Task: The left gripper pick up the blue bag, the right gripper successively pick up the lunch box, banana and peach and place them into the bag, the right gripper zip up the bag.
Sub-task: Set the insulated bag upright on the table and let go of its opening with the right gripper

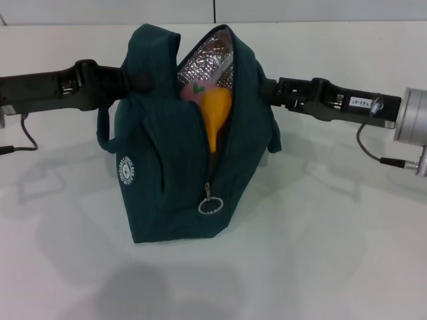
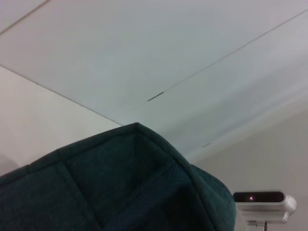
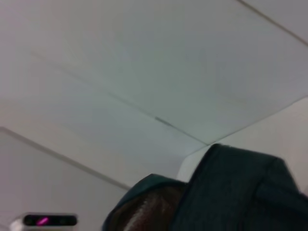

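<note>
The blue bag (image 1: 167, 180) stands upright on the white table in the middle of the head view. Its top and upper front zip are open, showing the silver foil lining (image 1: 212, 57). The peach (image 1: 195, 91) and the banana (image 1: 215, 117) stick up inside the opening. The lunch box is hidden. The ring zipper pull (image 1: 209, 206) hangs low on the front seam. My left gripper (image 1: 131, 79) meets the bag's upper left side. My right gripper (image 1: 268, 90) meets its upper right side. Bag fabric fills part of the left wrist view (image 2: 120, 187) and the right wrist view (image 3: 240, 192).
The white table (image 1: 333, 253) extends around the bag, with its back edge near the wall. A cable (image 1: 373, 153) hangs from the right arm's silver wrist (image 1: 413, 123). A grey device with a pink light shows in the left wrist view (image 2: 263, 201) and the right wrist view (image 3: 48, 220).
</note>
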Controlling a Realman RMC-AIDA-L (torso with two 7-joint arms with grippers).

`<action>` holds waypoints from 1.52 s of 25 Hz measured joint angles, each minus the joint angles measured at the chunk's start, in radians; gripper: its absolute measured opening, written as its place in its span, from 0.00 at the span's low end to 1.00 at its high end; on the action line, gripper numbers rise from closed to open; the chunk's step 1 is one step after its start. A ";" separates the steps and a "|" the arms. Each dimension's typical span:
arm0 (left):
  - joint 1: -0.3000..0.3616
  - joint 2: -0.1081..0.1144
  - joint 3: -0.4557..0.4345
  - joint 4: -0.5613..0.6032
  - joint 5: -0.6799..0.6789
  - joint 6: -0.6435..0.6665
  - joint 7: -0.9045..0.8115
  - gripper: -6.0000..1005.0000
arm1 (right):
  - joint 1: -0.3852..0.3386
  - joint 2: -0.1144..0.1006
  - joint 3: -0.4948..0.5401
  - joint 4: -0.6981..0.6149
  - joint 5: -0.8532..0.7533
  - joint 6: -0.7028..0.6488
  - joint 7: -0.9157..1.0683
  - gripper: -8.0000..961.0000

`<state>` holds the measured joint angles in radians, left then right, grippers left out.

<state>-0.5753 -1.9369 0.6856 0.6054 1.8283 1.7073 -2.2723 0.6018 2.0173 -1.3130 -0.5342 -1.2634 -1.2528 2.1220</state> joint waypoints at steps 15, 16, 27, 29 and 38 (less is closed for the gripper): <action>-0.004 -0.001 0.003 0.000 0.002 0.000 0.002 0.04 | 0.017 0.005 -0.011 0.065 0.045 -0.071 -0.062 0.78; -0.005 -0.001 0.003 0.000 0.002 0.000 0.002 0.04 | 0.023 0.005 -0.012 0.077 0.043 -0.070 -0.062 0.79; -0.011 -0.003 0.002 0.001 0.005 0.000 0.002 0.04 | 0.037 0.000 -0.044 0.074 0.039 -0.074 -0.096 0.82; -0.011 -0.004 0.001 0.001 0.005 0.000 0.002 0.04 | 0.038 -0.005 -0.053 0.063 0.031 -0.075 -0.105 0.81; -0.011 -0.004 0.000 0.001 0.005 0.000 0.002 0.04 | 0.026 -0.005 -0.053 0.030 0.013 -0.072 -0.125 0.44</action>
<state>-0.5860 -1.9405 0.6856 0.6060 1.8336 1.7073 -2.2702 0.6279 2.0119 -1.3662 -0.5046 -1.2505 -1.3246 1.9968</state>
